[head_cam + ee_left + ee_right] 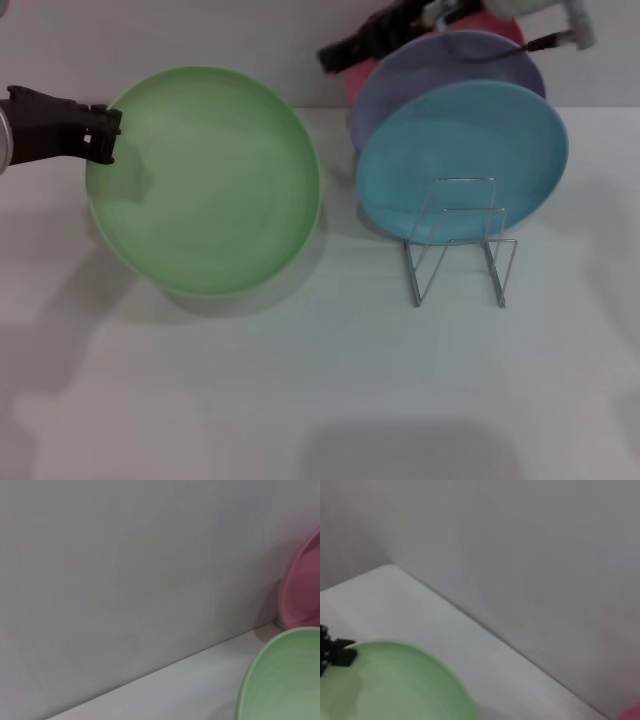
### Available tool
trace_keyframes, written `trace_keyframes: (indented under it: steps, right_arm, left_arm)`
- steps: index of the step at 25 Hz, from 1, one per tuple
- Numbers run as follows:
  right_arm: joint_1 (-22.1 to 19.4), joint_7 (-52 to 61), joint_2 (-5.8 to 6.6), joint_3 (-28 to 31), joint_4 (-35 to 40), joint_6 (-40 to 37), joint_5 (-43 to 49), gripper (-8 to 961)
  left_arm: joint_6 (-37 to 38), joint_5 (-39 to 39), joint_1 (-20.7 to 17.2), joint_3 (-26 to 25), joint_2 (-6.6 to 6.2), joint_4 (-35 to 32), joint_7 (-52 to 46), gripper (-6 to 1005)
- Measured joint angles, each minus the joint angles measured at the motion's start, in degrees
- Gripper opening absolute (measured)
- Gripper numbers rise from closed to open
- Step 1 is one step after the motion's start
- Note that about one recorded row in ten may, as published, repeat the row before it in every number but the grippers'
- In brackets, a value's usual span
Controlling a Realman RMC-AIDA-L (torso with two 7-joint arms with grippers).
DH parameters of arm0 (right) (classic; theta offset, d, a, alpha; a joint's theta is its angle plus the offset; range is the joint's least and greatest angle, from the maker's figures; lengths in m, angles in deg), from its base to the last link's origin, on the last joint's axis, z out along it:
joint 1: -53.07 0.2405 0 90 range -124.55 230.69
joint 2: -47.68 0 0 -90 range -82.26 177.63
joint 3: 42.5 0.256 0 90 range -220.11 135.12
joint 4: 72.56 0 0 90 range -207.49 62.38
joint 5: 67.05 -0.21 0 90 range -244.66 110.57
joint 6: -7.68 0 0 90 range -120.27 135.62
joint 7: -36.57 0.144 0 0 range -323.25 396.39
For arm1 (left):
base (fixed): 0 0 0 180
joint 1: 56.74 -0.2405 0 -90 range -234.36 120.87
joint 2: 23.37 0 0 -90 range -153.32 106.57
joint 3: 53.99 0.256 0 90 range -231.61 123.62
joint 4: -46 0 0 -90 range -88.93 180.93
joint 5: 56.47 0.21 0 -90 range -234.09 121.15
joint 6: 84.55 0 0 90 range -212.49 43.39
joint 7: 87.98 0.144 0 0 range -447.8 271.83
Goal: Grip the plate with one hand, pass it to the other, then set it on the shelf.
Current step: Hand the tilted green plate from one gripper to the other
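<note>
The left gripper (103, 133) clamps the green plate's (205, 180) rim — the wire shelf (458, 245) holds a blue plate (462, 160); right gripper's (335, 55) claw — can't tell.

A: How many plates are there?
B: Four: one light green plate (205, 180) on the left, and a sky-blue plate (462, 160), a lavender plate (450, 65) and a pink plate (358, 82) on the right.
A: Racks?
B: One wire shelf (460, 245).
A: Grippers?
B: Two: left gripper (105, 133), right gripper (335, 55).
</note>
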Motion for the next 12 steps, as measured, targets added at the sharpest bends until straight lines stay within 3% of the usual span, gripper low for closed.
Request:
trace_keyframes:
  steps: [12]
  right_arm:
    - [2.32,-0.54,-1.11,-6.3,6.93,-8.28,-0.49,800]
  left_arm:
    - [-0.15,-0.17,0.27,0.52,0.09,-0.07,-0.39,38]
